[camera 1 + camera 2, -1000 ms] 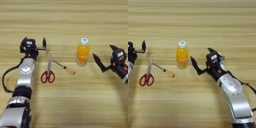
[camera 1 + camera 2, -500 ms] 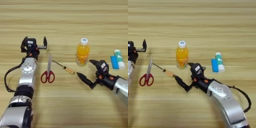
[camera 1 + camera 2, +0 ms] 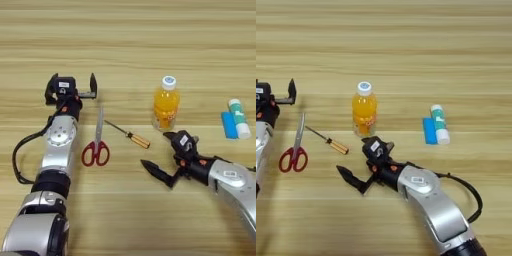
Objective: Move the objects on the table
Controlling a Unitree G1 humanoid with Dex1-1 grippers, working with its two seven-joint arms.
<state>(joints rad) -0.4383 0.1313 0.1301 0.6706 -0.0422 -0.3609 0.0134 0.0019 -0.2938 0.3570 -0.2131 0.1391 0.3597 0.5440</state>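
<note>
Left gripper (image 3: 70,90) parked toward left edge of table (image 3: 125,40), fingers spread, holding nothing, just above tip of scissors. Idle, no part in current step by the look of it.

Scissors (image 3: 96,142) next: red handles toward near edge, blades pointing toward far edge, flat on wood. Just right of them, screwdriver (image 3: 128,134) lying diagonal, thin shaft up-left, orange handle down-right, apart from scissors.

Mid-table: orange-drink bottle (image 3: 165,102) upright, white cap on, standing just beyond screwdriver handle.

Right gripper (image 3: 165,162) low over table, reaching in from right near corner, fingers splayed wide, nothing between them. One finger tip pointing left below screwdriver handle, other finger up near bottle base. Not touching either, as far as can be told.

Toward right edge: small blue block (image 3: 228,124) and glue stick (image 3: 239,118) side by side, touching or nearly, well apart from gripper.

Step in hand, as a judgement: approach for a pick, likely screwdriver handle, possibly bottle; target not certain. Next move calls for sliding left and a little toward far edge, straddling orange handle across its width, dropping to wood, then closing. Thin handle, low profile: needs fingers flush to surface. Risk of nudging bottle with upper finger.
</note>
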